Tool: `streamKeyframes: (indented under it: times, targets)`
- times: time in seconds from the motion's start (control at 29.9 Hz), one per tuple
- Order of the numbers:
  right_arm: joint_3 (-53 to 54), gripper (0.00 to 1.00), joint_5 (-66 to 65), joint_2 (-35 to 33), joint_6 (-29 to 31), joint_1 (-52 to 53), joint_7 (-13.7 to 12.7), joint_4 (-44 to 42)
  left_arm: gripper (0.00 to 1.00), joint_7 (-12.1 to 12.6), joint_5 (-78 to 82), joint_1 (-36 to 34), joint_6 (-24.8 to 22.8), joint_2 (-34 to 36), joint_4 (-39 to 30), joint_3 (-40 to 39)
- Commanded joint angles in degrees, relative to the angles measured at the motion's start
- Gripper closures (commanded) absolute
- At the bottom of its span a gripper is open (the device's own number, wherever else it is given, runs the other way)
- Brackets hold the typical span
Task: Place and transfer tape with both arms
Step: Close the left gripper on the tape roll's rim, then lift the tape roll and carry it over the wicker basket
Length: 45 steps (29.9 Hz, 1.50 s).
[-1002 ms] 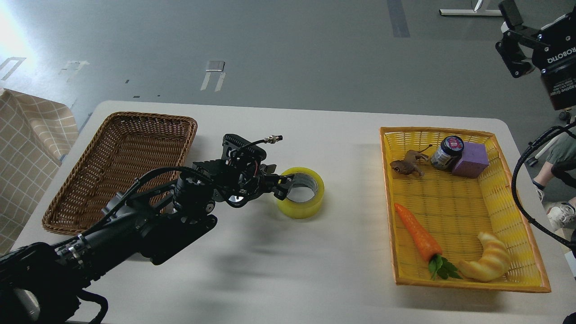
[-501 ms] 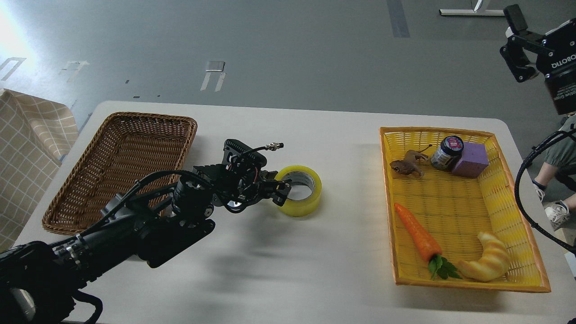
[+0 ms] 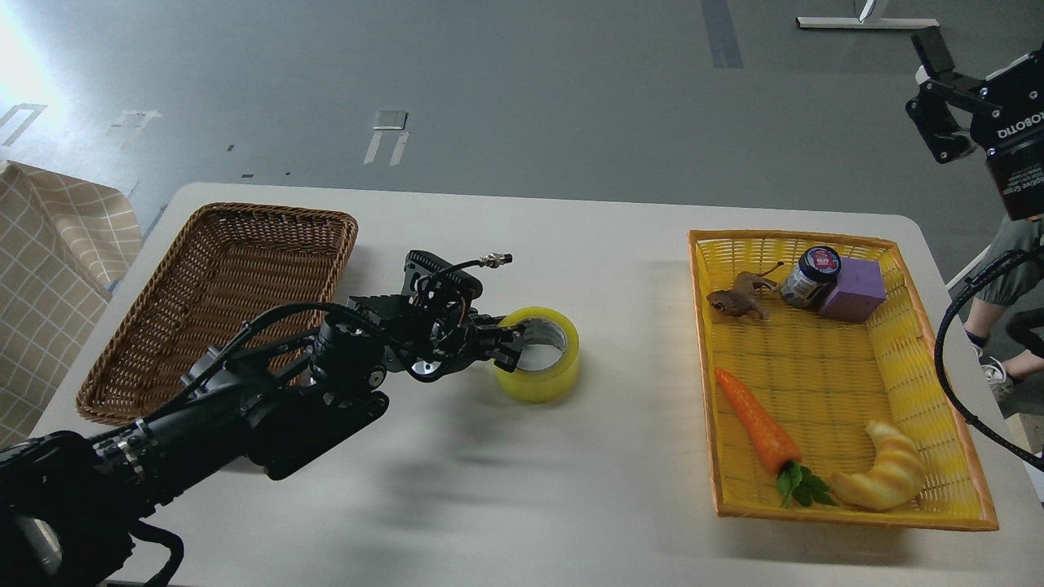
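Observation:
The tape point(image 3: 548, 377), a yellow roll with a grey-white core, sits near the middle of the white table point(image 3: 571, 505), slightly tilted. My left gripper point(image 3: 510, 339) comes in from the left and is closed on the roll's left wall, with one finger inside the core and one outside. My right gripper point(image 3: 927, 91), marked ROBOTIQ, hangs high at the upper right, beyond the table's far right corner. Its fingers are spread and hold nothing.
A brown wicker basket point(image 3: 204, 244) stands at the left. A yellow basket point(image 3: 938, 456) at the right holds a carrot point(image 3: 756, 420), a croissant point(image 3: 885, 477), a toy animal point(image 3: 738, 300), a jar point(image 3: 810, 276) and a purple block point(image 3: 853, 289). A person's legs point(image 3: 1007, 326) show at the right edge.
My left gripper and the tape have shifted slightly left and towards me together. My right gripper has drifted a little right and down at the top right.

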Motion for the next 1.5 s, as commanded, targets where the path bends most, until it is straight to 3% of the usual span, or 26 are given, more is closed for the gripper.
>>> streamKeyframes:
  times: [0.0, 0.37, 0.6, 1.04, 1.1, 1.17, 1.47]
  targets:
    - [0.0, 0.0, 0.0, 0.0, 0.0, -0.3, -0.01, 0.08, 1.0, 0.03, -0.28, -0.14, -0.13, 0.15, -0.23, -0.06]
    - [0.08, 0.0, 0.09, 0.26, 0.0, -0.22, 0.08, -0.01, 1.0, 0.21, -4.41, -7.6, -1.24, 3.22, -1.11, -0.14]
    - [0.0, 0.0, 0.09, 0.53, 0.0, -0.3, 0.08, -0.1, 1.0, 0.12, -7.31, -15.86, -1.24, 9.98, -2.08, -0.06]
    - [-0.27, 0.0, 0.09, 0.7, 0.0, 0.05, -0.01, -0.1, 1.0, -0.15, -7.58, -15.96, -1.24, 24.75, -3.04, -0.23]
    - [-0.44, 0.0, 0.09, 0.7, 0.0, 0.05, -0.01, -0.1, 1.0, -1.28, -8.1, -15.78, -1.24, 27.3, -3.04, -0.14]
    - [-0.53, 0.0, 0.09, 0.7, 0.0, 0.05, -0.01, -0.1, 1.0, -3.91, -9.07, -15.61, -1.24, 30.89, -3.22, -0.14]
    - [-0.71, 0.0, 0.09, 0.7, 0.0, 0.05, -0.01, -0.01, 1.0, -8.85, -10.21, -10.07, -0.13, 41.28, -3.75, -0.06]
